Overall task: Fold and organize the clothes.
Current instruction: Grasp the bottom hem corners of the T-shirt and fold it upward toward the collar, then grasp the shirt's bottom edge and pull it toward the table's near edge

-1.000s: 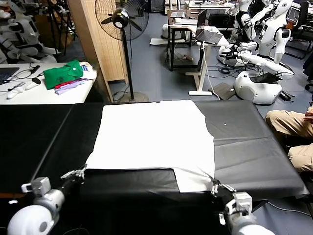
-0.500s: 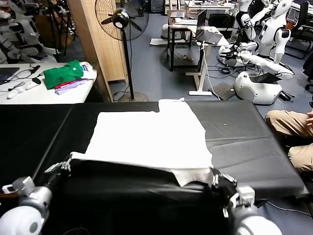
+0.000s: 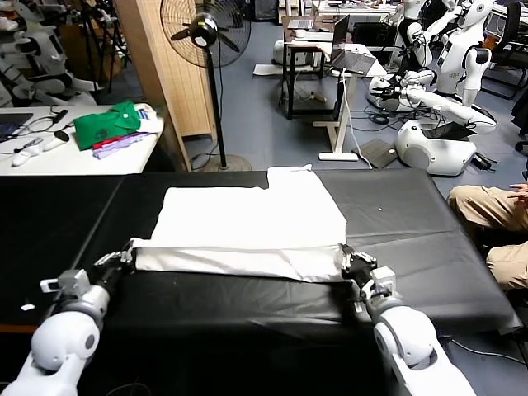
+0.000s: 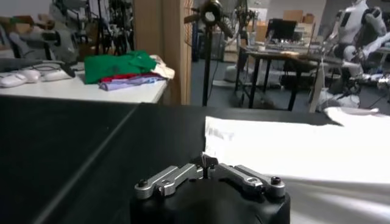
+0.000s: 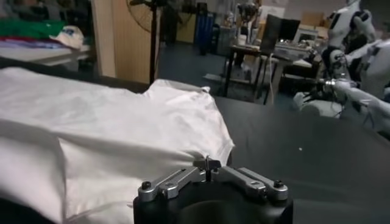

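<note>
Two grippers pinch the white T-shirt's [image 3: 247, 223] near hem, left gripper [image 3: 128, 252] and right gripper [image 3: 346, 262] at opposite corners. Jaws clamped on cloth, keeping the folded-over edge taut and level across the black table [image 3: 429, 239].

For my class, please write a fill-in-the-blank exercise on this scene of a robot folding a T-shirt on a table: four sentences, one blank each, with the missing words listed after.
1. The white T-shirt lies on a ____ table.
2. The left gripper and right gripper are both ____ on the shirt's near edge.
3. Behind the table stands a black ____ on a pole.
4. On the white side table lies a folded ____ garment.

Missing words: black; shut; fan; green
</note>
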Motion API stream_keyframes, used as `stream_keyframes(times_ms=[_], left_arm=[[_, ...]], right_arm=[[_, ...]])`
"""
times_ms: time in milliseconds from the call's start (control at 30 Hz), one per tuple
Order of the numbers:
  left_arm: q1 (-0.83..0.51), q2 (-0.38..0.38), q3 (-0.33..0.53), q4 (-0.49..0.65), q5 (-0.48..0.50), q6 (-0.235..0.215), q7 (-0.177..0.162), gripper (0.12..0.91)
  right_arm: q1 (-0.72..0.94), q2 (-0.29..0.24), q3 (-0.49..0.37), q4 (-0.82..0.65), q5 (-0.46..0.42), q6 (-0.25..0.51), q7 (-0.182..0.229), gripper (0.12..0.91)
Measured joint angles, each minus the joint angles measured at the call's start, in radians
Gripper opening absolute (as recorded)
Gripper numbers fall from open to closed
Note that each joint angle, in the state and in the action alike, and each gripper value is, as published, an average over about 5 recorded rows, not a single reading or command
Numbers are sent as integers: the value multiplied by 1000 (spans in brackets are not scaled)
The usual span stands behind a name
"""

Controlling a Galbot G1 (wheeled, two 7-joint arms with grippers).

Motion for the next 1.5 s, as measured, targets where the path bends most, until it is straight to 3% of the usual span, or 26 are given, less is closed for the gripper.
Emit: stream_keyframes(times_ms=[67,133,333,433,567,767,867,933,1033,1233,1367,1500], left_arm=[[-20,-3,14,19,4,4,0,138],[-36,-6,23,33,4,8,0,178],[-44,-1,26,44,0,12,1,486],[-34,3,18,43,-2,12,6,651],[-8,4,2,33,-17,14,19,783],[35,11,-20,21,-87,43,45,798],[43,14,-24,29,-104,59,56,798],[46,15,-25,36,-114,74,63,795],[46,15,-25,46,-120,86,71,728],[49,10,-24,53,-121,88,72,418],[74,4,-31,25,-116,86,67,200],[114,-4,-46,-32,-63,88,51,129]], right_arm=[[-5,-3,6,4,2,4,-19,199],[-15,-10,15,18,3,6,-31,307],[-78,-31,52,102,3,4,-32,639],[-119,-33,69,143,8,-5,-27,757],[-174,-23,81,184,35,-17,-16,796],[-236,-3,83,196,40,-37,3,791],[-248,3,85,194,46,-52,12,711],[-249,4,86,191,51,-59,18,604],[-249,7,85,187,53,-64,23,439],[-246,9,77,191,68,-71,33,149],[-251,-5,79,213,119,-110,61,121],[-266,-24,89,248,168,-168,96,121]])
